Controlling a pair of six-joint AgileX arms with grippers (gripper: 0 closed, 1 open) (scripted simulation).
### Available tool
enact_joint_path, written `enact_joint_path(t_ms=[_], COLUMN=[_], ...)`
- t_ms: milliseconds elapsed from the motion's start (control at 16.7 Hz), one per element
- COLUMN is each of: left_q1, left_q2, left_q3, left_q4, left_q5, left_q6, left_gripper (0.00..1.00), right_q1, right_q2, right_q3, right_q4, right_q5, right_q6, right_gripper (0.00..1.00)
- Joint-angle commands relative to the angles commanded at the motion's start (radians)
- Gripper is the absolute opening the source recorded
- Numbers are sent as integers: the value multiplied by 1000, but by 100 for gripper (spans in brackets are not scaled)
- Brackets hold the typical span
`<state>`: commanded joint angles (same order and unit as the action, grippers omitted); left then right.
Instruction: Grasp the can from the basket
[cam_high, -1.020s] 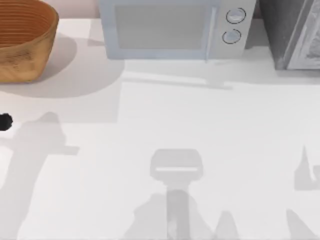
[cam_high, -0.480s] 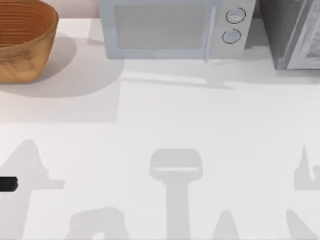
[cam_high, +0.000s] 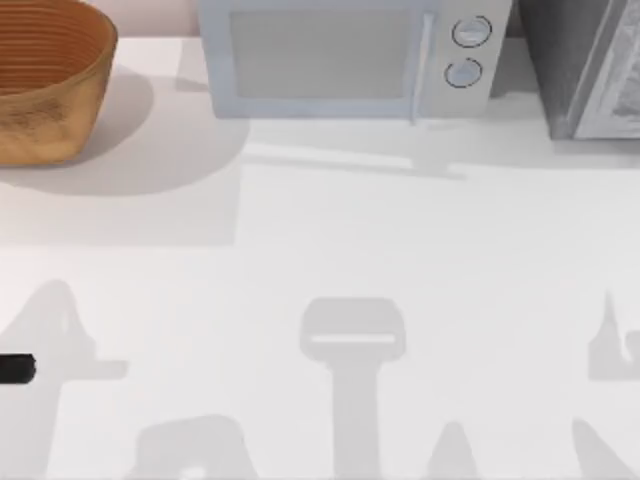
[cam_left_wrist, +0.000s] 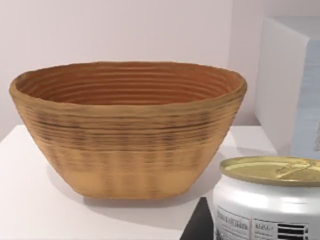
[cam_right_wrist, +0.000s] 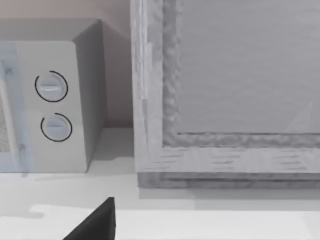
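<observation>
The basket (cam_high: 45, 80), a round orange-brown woven bowl, stands at the table's far left corner; in the left wrist view the basket (cam_left_wrist: 127, 130) looks empty inside. The can (cam_left_wrist: 270, 200), white with a dull gold top, sits outside the basket, close in front of the left wrist camera. A dark finger (cam_left_wrist: 199, 225) lies against its side. My left gripper (cam_high: 15, 369) shows as a black tip at the table's left edge, well nearer than the basket, shut on the can. A dark fingertip (cam_right_wrist: 95, 225) of my right gripper shows over the table near the microwave.
A pale blue microwave (cam_high: 345, 55) stands along the back, to the right of the basket. A grey cabinet (cam_high: 590, 65) fills the far right corner. Arm shadows fall across the white tabletop (cam_high: 330, 240).
The black tip of my left gripper moved along the left edge toward the near side, away from the basket, then stayed still over the last half second.
</observation>
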<state>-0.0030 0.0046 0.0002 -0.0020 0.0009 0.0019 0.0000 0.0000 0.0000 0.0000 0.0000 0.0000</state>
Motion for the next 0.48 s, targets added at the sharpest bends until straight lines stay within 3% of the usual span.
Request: enact_joint_path(t_ms=[480], left_q1=[-30], left_q2=[356], left_q3=[137], left_q4=[195], left_q5=[121], left_q6=[14], left_gripper=[0], right_q1=[0], right_q2=[0], right_q3=[0], right_q4=[0], right_q5=[0], right_q6=[0], right_gripper=[100])
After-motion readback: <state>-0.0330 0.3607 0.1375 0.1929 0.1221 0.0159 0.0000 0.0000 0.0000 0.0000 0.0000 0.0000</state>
